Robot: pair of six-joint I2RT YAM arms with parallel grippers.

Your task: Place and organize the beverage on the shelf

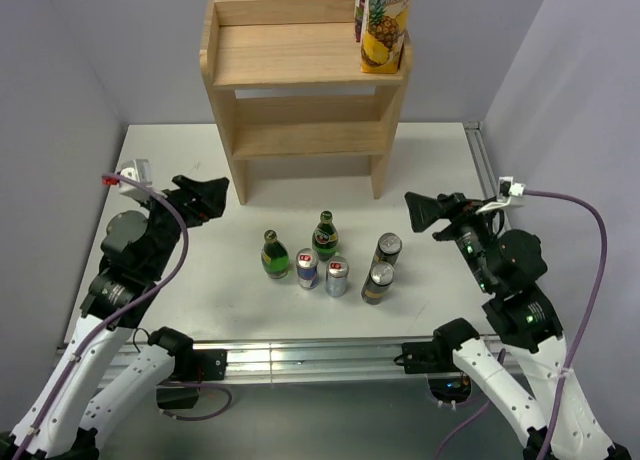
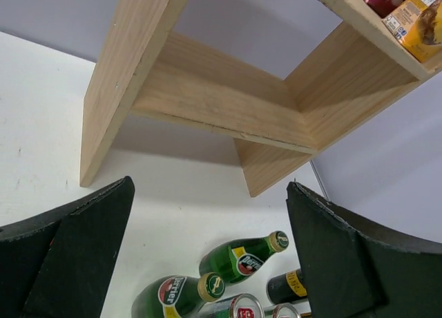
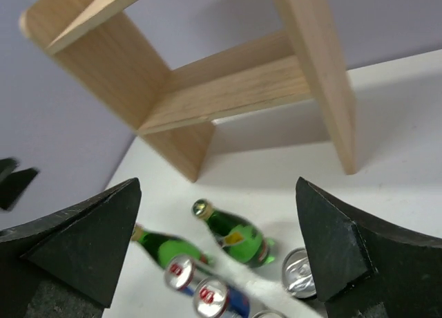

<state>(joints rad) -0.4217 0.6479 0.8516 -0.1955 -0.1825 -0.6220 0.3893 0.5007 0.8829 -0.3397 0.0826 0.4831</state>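
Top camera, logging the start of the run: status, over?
Left gripper and right gripper open, empty. Six drinks upright on the table, shelf holds no bottles or cans. Juice carton occupies top tier's right corner.

The shelf (image 1: 300,55) is finished in pale wood, the table (image 1: 190,280) in white. The bottles (image 1: 275,257) are coloured green with red-and-yellow labels, the blue cans (image 1: 307,273) are banded with silver, and the black cans (image 1: 377,285) are marked yellow. The carton (image 1: 385,30) is printed yellow with a pineapple.
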